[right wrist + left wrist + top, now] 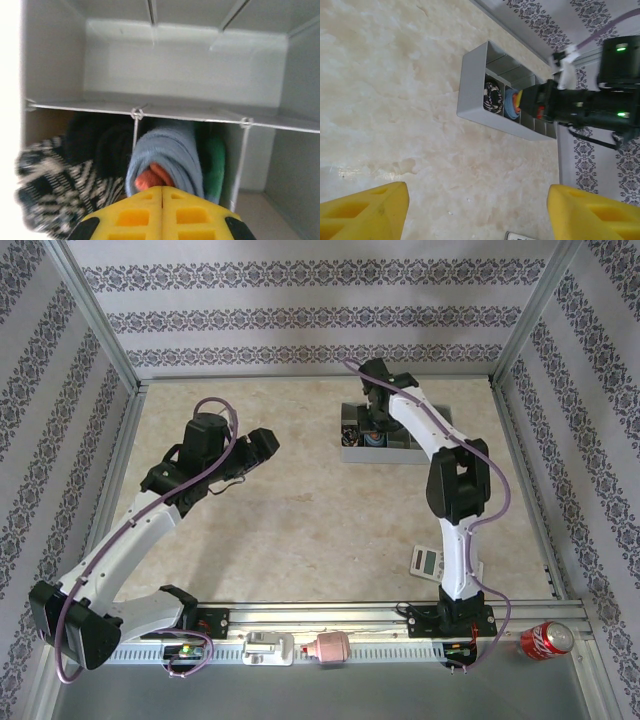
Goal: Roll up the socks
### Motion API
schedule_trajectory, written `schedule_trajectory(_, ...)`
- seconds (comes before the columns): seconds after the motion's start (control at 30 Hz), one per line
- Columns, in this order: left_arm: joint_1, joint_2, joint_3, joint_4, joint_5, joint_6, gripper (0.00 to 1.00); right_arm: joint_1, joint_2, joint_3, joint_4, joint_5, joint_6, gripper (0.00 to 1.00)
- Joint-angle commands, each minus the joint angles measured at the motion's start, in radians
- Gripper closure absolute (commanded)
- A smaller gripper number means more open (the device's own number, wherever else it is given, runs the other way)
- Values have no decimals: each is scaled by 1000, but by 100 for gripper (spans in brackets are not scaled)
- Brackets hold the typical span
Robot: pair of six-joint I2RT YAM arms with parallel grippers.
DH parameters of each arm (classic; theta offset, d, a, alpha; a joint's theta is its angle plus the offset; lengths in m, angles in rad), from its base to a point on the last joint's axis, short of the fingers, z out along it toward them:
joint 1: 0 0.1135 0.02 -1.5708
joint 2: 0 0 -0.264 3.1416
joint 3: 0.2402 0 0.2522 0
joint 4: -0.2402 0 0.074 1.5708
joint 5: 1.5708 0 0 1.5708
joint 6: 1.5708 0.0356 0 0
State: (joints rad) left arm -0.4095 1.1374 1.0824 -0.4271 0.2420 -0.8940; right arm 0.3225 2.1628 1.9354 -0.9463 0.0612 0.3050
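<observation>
Both socks sit rolled in neighbouring compartments of a grey divided organizer (400,453) at the back right of the table. The black sock with beige stripes (60,185) (493,96) is in the left cell. The blue sock (172,150) (511,102), with orange cuff inside the roll and green toe at its right, fills the cell beside it. My right gripper (162,188) (372,432) is shut with nothing between its fingers, its tips right at the blue sock's orange core. My left gripper (477,205) (262,443) hangs open over bare table left of the organizer.
A grey calculator (427,561) lies near the right arm's base, its edge visible as the calculator (520,236) in the left wrist view. A red can (545,640) lies beyond the front rail. Patterned walls and metal posts enclose the table. The organizer's other cells (185,65) are empty.
</observation>
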Motion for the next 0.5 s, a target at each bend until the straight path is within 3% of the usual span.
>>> schedule_trajectory(0.0, 17, -47, -27, 6, -3, -23, 28, -15, 14, -59, -1, -16, 20, 96)
schedule_trajectory(0.1, 23, -67, -39, -12, -9, -34, 28, -14, -55, -106, 40, -13, 8, 94)
schedule_trajectory(0.17, 27, -81, -42, -39, -29, -42, 27, -12, -162, -161, 106, -12, 3, 82)
schedule_trajectory(0.2, 31, -87, -45, -48, -33, -43, 14, -11, -215, -192, 142, -5, 4, 73)
schedule_trajectory(0.23, 38, -92, -50, -48, -28, -42, 0, -11, -280, -231, 185, -3, 6, 62)
schedule_trajectory(0.3, 55, -100, -64, -47, -14, -40, 0, -16, -405, -318, 257, 9, 13, 42)
schedule_trajectory(0.33, 63, -99, -68, -55, -13, -40, 0, -20, -459, -361, 286, 16, 13, 6)
schedule_trajectory(0.37, 71, -98, -71, -71, -17, -38, 0, -22, -523, -417, 315, 46, 12, 2)
schedule_trajectory(0.47, 88, -93, -65, -158, -95, 6, 0, -1, -754, -643, 437, 246, -9, 2)
